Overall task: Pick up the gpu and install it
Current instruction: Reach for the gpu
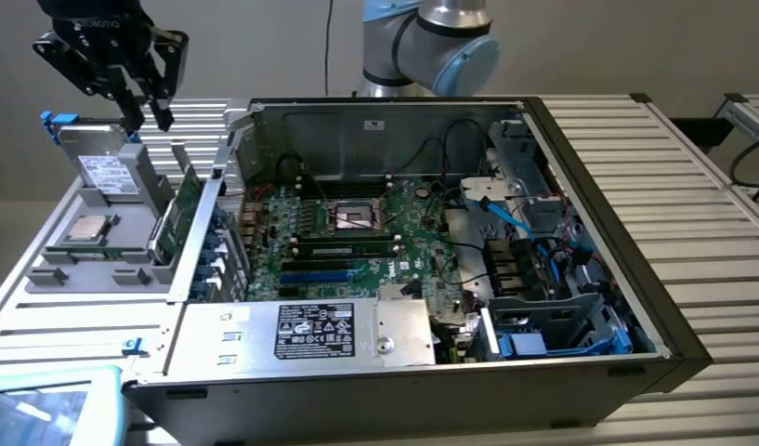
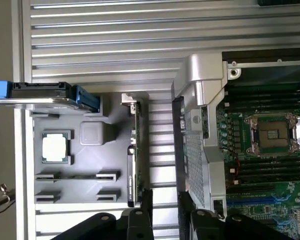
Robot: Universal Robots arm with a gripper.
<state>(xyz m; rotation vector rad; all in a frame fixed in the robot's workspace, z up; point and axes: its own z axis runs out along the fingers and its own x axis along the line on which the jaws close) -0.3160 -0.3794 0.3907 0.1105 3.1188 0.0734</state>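
Observation:
The gpu point(image 1: 177, 219) is a small green card standing on its long edge in a slot of the grey parts tray point(image 1: 57, 279), at the exterior view's left of the open computer case. In the wrist view the gpu point(image 2: 132, 160) appears edge-on as a thin dark strip. My gripper point(image 1: 150, 119) hangs above the tray's far end, higher than the card and apart from it. Its black fingers point(image 2: 141, 215) stand apart with nothing between them, so the gripper point(image 2: 162, 212) is open.
The open computer case point(image 1: 602, 279) holds the large green motherboard point(image 1: 342, 232) with its CPU socket point(image 2: 272, 134). The tray also carries a boxed drive with blue tabs point(image 1: 107, 172) and a loose processor point(image 1: 88, 229). Ribbed metal table point(image 1: 689, 158) surrounds everything.

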